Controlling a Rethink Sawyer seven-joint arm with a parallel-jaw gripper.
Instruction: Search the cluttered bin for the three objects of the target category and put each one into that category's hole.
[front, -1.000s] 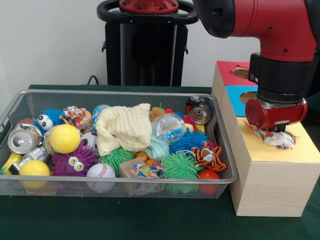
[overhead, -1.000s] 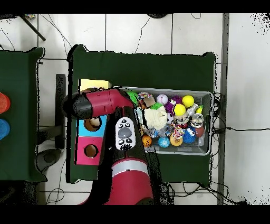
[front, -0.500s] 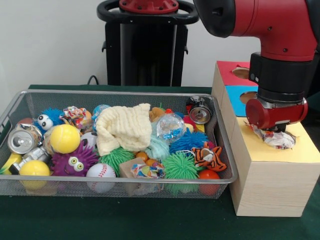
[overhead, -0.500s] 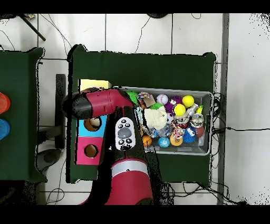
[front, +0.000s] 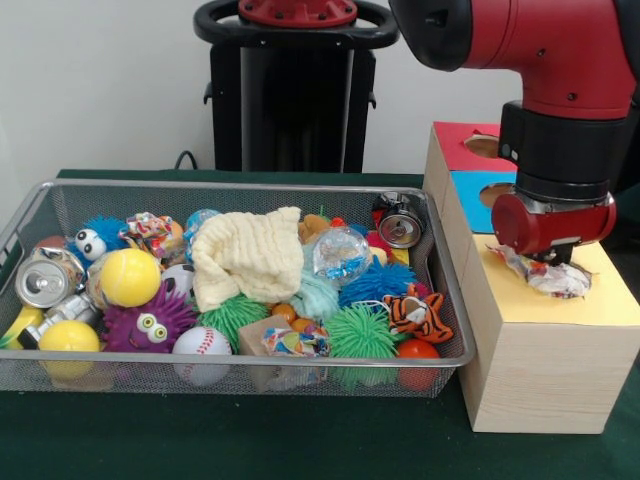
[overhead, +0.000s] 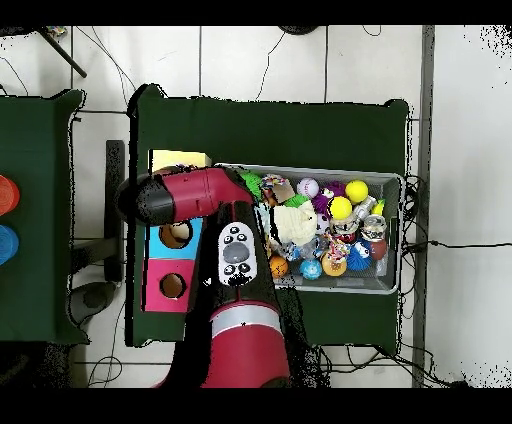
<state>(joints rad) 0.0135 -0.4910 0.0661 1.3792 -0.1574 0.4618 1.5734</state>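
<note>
End effector (front: 545, 262) hovering over yellow section of wooden box (front: 540, 340), crumpled wrapper (front: 545, 275) sitting just under it; can't tell grip state. Wrapper looking light, crinkly, slippery; pinching its bunched middle probably best.

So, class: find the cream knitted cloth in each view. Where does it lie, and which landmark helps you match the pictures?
Front view: cream cloth heaped at the bin's middle.
Overhead view: cream cloth at the bin's left part, beside the red arm.
Shared landmark: the wire bin.
</note>
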